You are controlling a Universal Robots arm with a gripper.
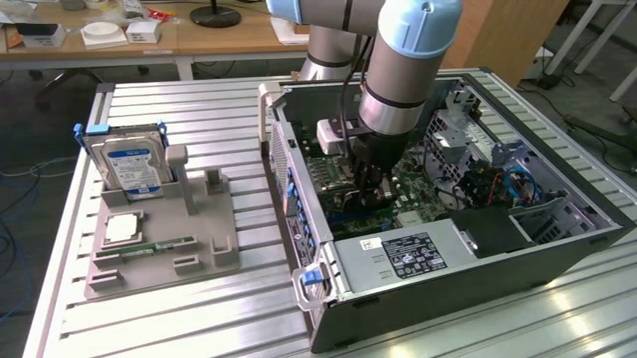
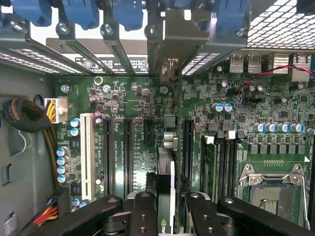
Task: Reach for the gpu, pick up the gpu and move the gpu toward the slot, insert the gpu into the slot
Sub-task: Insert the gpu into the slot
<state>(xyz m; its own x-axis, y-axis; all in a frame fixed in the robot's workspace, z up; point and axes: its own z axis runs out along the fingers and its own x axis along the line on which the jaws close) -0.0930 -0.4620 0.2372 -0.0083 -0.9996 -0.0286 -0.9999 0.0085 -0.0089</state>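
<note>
Lowered straight down into the open computer case [image 1: 557,246], the tool [image 1: 371,195] is seen clenched on the gpu [image 2: 166,182], which is held on edge between the black fingers [image 2: 142,211]. The arm [image 1: 403,67] is posed near vertical above the green motherboard [image 2: 123,103]. The card's silvery bracket [image 2: 170,69] is set against the case's rear openings, and its lower edge is lined up over the slot [image 2: 187,147], just beside it. A blue-labelled hard drive [image 1: 131,168] stands in the grey holder [image 1: 169,246] on the tabletop [image 1: 169,321].

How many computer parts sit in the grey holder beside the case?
3: a hard drive standing upright at the back, a CPU chip lying flat before it, and a memory stick nearer still.
</note>
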